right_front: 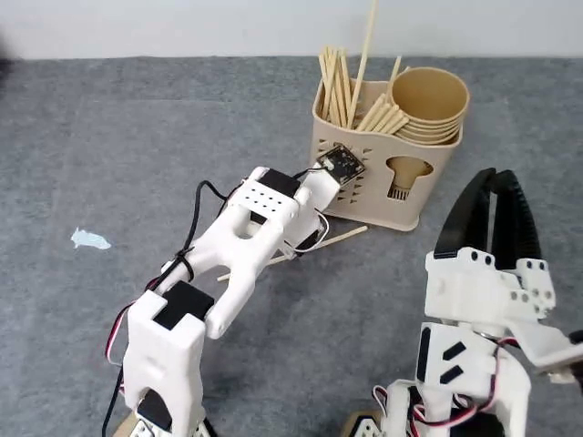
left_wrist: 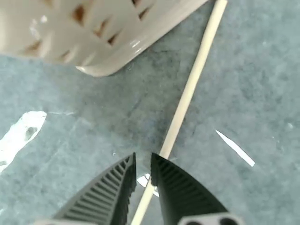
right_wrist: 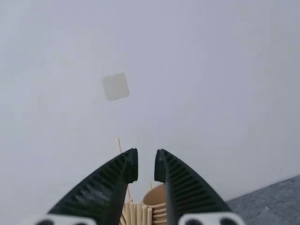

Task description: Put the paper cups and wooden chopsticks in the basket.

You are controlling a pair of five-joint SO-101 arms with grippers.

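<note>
Right arm point(right_front: 483, 300), grey mat point(right_front: 109, 146), basket point(right_front: 378, 200), white wall point(right_front: 182, 27)

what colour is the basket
The basket is cream-beige, with small slots and a bulb-shaped cutout; clearest in the high view.

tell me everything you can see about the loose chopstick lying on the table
The wooden chopstick is a single slim, pale, round stick, plain and straight. It lies flat on the grey table at a slant, with one end close to the base of the basket. The left hand is just above it partway along, its fingers nearly closed, and the stick runs on past them.
</note>
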